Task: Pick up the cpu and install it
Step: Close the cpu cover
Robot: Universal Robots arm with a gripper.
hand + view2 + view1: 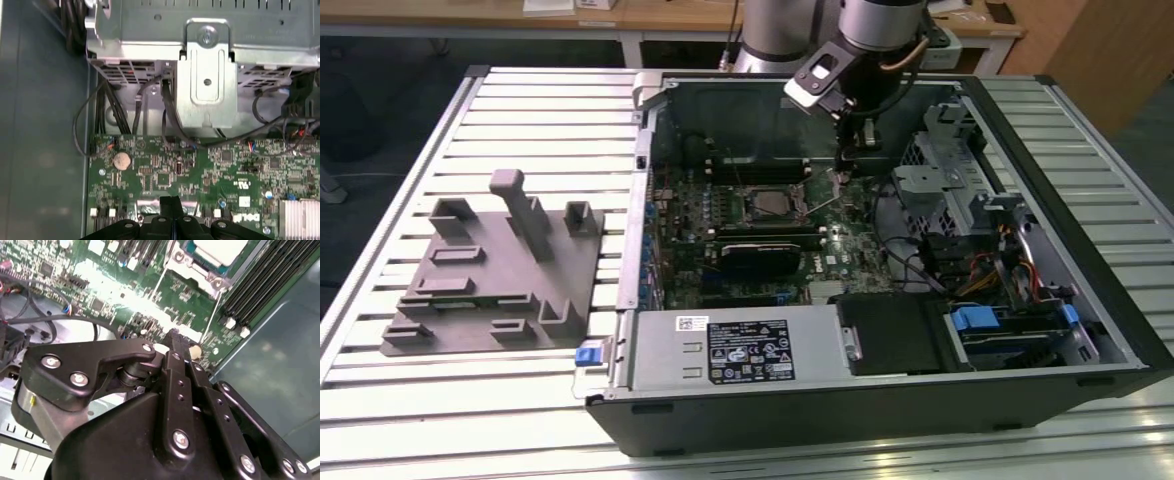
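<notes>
Jaws pressed together, nothing between them. My gripper [843,172] hangs low over motherboard [165,175] inside open computer case [720,115]. Cpu [220,249] lies in its socket, apart from my fingertips [175,352]; thin lever wire [215,310] runs between. Memory slots [260,285] flank socket. Drive cage [207,75] and black cables [167,115] crowd board edge. Grey post tray [494,270] lies outside case, exterior view's left.

The cpu [220,250] (silvery plate) is cut off by the edge — second wrist view.
</notes>
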